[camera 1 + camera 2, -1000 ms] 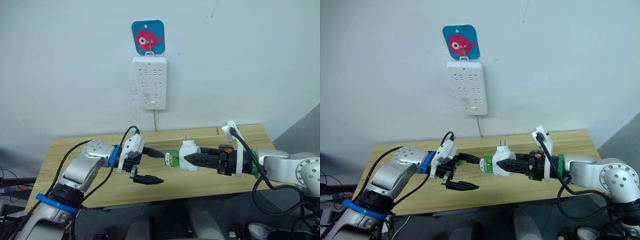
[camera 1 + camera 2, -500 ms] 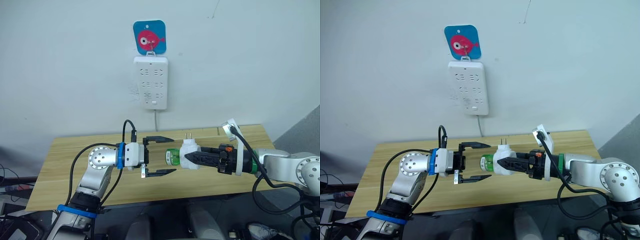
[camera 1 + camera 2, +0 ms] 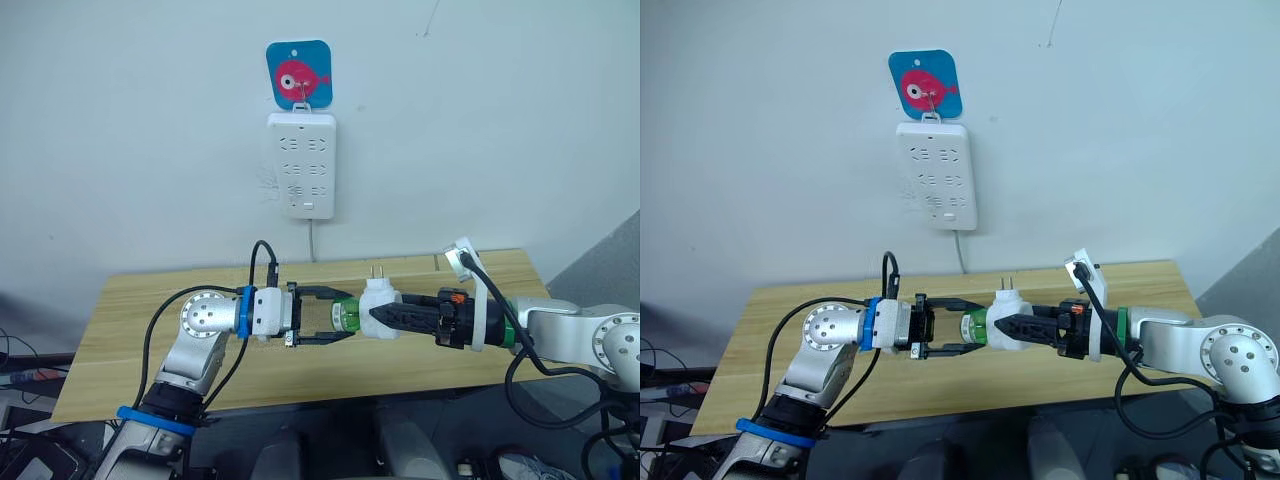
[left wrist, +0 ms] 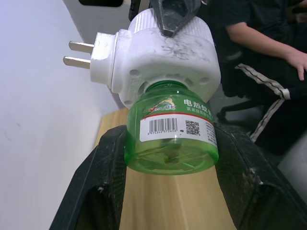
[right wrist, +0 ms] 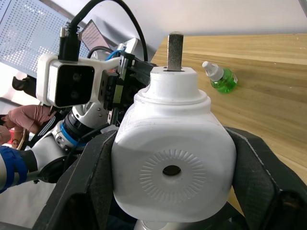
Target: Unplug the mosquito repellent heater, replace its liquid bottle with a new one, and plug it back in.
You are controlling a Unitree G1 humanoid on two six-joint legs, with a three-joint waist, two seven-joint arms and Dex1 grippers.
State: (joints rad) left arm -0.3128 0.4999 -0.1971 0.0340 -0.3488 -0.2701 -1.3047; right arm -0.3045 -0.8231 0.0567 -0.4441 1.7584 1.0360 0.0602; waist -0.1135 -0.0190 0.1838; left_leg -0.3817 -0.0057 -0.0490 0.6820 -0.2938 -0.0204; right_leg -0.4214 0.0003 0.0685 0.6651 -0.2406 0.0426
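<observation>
Pale wall, one white power strip (image 3: 300, 166) hung under one blue fish card (image 3: 298, 74); one wooden tabletop (image 3: 130, 320) below.

Left eye view: one mosquito repellent heater (image 3: 378, 308) is held in the air above the tabletop, prongs up, pinched by the right pincer (image 3: 385, 318). One green liquid bottle (image 3: 346, 316) is seen sticking sideways out of the heater towards the left pincer (image 3: 340, 314), whose two black fingers are set above and below the bottle.

Right eye view: same layout, two arms met mid-frame; contact of the left fingers with the bottle cannot be told here.

Left wrist view: bottle bracketed by both fingers (image 4: 106, 187), which look pressed to its sides; label and barcode are shown, bottle still seated in the heater; two metal prongs are counted. A seated person (image 4: 268, 57) is seen behind.

Right wrist view: heater's round vent faces the camera, gripped on both flanks. A second green bottle, the new one (image 5: 219, 78), white-capped, is seen standing on the tabletop, well apart.
</observation>
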